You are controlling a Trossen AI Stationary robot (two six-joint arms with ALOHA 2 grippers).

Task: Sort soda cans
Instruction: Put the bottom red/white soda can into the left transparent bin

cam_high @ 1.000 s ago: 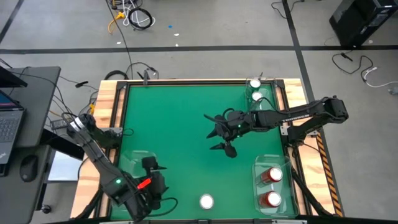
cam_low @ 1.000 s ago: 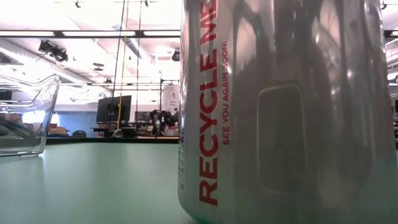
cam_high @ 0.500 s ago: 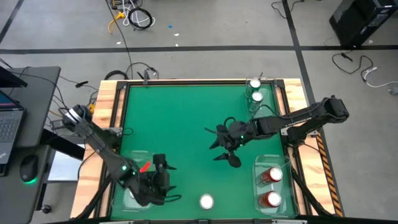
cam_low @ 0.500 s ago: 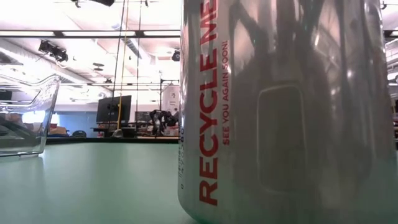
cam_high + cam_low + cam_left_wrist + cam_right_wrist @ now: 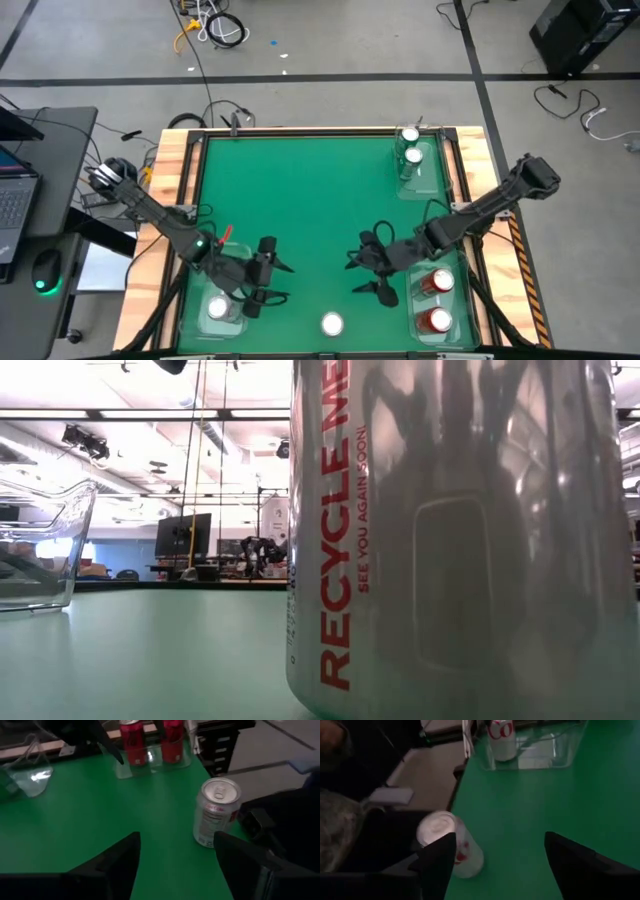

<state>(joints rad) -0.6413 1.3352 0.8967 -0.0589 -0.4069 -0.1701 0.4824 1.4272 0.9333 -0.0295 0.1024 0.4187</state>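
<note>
One silver-grey soda can [image 5: 331,323] stands loose at the table's [image 5: 300,190] near edge, between both arms. The left claw [image 5: 275,282] and right claw [image 5: 366,276], each spread and empty, flank it (likely lining up a grasp); red cans [image 5: 439,282] already sit trayed.

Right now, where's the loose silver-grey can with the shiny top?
In the high view, the silver-grey can stands alone on the green mat at its near edge, roughly midway between the left claw and right claw.
</note>
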